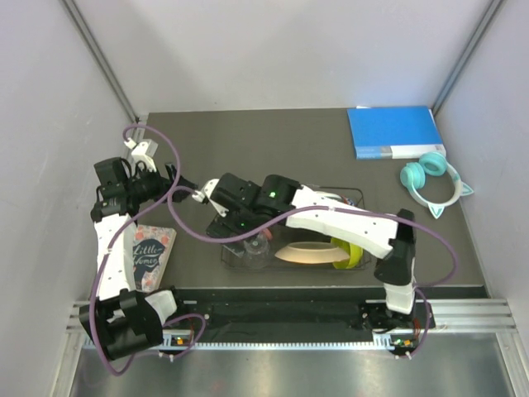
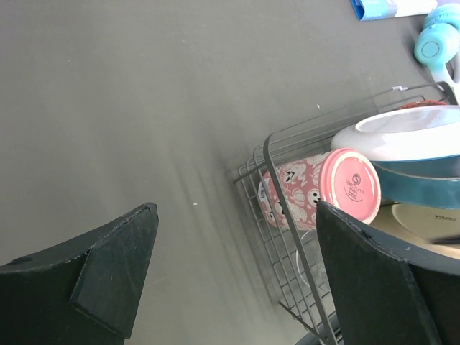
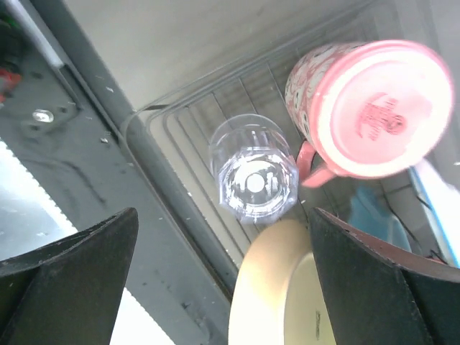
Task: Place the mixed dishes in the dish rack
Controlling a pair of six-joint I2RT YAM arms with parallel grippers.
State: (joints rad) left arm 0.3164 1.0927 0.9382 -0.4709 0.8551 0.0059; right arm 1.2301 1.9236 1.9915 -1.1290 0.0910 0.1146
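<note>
Your dark counter (image 1: 248, 149) carries the wire dish rack (image 1: 358, 197) right under your right tool (image 3: 223, 215) and just beside your left tool (image 2: 233, 215). A book (image 1: 153, 252) lies nearer than the left tool. A blue binder (image 1: 393, 131) and teal headphones (image 1: 434, 178) lie well beyond the right tool, to its right.

Soft even light, blurred right wrist view

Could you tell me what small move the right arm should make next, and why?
Probably lift the right gripper straight up, clear of the rack. Its jaws stand open above the glass, which sits in the rack beside the mug, touching neither finger, so the placing looks done.
</note>
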